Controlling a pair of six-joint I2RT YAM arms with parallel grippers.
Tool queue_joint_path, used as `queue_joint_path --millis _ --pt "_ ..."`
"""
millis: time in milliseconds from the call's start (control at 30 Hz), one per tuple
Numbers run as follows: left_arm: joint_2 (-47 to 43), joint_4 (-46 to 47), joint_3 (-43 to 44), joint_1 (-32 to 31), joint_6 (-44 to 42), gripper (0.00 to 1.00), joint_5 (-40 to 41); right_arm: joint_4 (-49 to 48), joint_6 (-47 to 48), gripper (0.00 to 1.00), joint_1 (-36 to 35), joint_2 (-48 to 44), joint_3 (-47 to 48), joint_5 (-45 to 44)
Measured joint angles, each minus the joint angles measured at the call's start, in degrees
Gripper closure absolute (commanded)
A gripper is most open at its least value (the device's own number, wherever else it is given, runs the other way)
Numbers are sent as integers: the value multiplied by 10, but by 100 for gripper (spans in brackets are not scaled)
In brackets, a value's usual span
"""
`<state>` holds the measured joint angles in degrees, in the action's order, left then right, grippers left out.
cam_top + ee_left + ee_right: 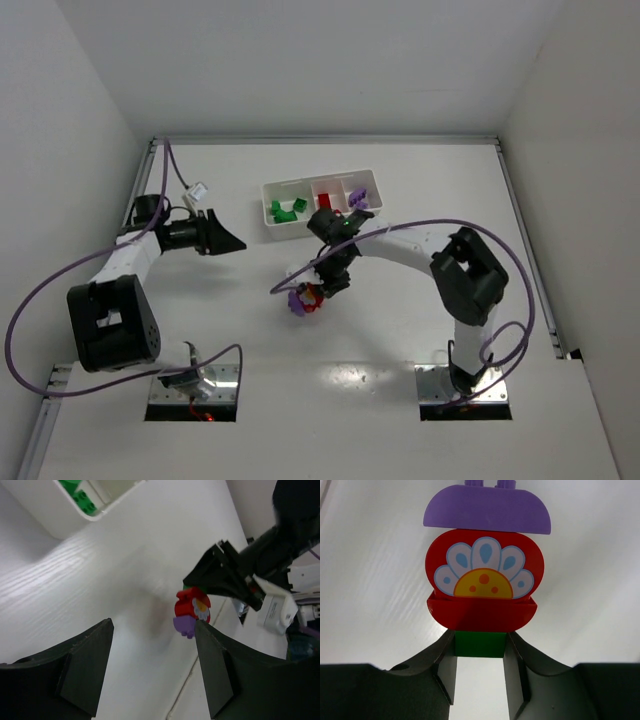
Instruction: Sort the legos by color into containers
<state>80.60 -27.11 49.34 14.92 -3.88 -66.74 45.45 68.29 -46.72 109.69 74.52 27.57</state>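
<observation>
Now: right gripper [480,652] is clamped on the green brick [480,644] at the base of a three-colour clump [305,298]. Stacked on the green is a red brick [484,587] with a flower print, then a purple brick [486,511].

Clump is over the table [250,330], on the arm-base side of the tray [266,205] and apart from it. Cannot tell whether it touches the table.

Left gripper [225,242] is wide, holding nothing, off to the tray's left.

Tray contents: green pieces [286,210] in the left compartment, red pieces [325,200] in the middle, purple pieces [360,198] in the right.
</observation>
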Motion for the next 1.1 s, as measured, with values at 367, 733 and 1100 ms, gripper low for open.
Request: queue_joint_path --millis 367,733,1100 --pt "-6 -5 -14 -118 -21 27 -38 -77 -235 96 39 -125 -9 5" --pt "37 51 31 -221 23 27 -25 -106 -322 94 53 -139 -33 -16" --pt "57 102 35 -273 66 29 2 -101 -332 93 54 -139 -33 -42"
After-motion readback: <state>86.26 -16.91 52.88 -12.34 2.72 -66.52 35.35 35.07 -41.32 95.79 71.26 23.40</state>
